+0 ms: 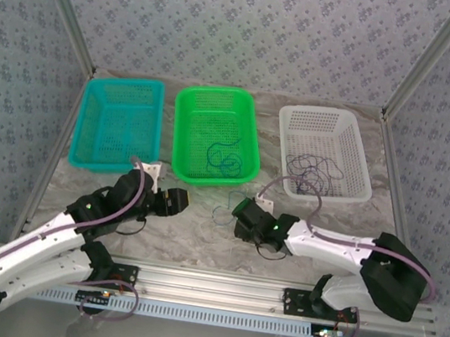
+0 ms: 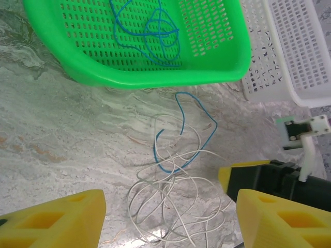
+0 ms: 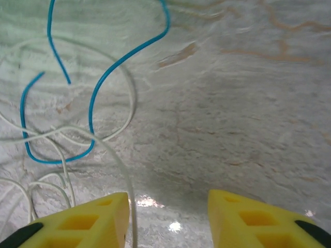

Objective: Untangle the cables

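Observation:
A loose tangle of cables lies on the marble table between my two grippers. In it a whitish cable coils in several loops, and a blue cable crosses its far side. My left gripper is open, its yellow fingers spread wide on either side of the whitish loops. My right gripper is open just right of the tangle. A whitish strand runs along the inner face of its left finger, and the blue cable loops ahead of it. In the top view the left gripper and right gripper face each other.
Just beyond the tangle stands a green basket holding another blue cable. A white basket at the right holds a dark cable. A teal basket stands at the left. Fabric walls enclose the table.

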You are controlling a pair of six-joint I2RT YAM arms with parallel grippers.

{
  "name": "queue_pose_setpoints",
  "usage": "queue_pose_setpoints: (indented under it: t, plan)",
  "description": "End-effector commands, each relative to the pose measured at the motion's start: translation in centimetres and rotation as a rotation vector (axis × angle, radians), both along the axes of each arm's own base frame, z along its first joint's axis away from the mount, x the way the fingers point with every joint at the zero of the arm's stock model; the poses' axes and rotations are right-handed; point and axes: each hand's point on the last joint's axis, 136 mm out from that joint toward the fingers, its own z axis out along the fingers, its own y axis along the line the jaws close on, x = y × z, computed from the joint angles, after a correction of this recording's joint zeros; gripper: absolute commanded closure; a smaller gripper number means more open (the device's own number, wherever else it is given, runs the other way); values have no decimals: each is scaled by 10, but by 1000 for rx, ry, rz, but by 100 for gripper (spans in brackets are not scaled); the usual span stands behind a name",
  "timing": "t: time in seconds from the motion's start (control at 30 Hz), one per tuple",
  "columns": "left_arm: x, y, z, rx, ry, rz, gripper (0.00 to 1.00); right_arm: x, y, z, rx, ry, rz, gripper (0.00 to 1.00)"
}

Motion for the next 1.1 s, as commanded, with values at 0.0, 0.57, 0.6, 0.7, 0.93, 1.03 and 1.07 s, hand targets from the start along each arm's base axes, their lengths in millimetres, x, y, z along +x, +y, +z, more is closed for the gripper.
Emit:
queue_pose_setpoints:
  t: [0.0,0.57,0.6,0.7,0.93,1.03,1.07]
  plan:
    - [2,-4,9,-39,-16,2,32,10,28,12,53,-15,57,68]
    - [11,-14,25,-74,-90,-19,30,29,16,174,-103,-491,175,100]
    - [13,-16,28,-81,-101,-25,30,28,17,180,-97,-504,188,100]
    - [15,-25,39,-99,-139,-65,30,29,20,206,-58,-553,221,100]
    - [15,-52,59,-145,-212,-177,30,28,31,245,0,-625,301,100]
    - [12,-65,65,-140,-243,-230,30,28,36,253,27,-639,318,100]
    - [10,-71,67,-136,-257,-251,30,28,36,257,38,-646,317,100]
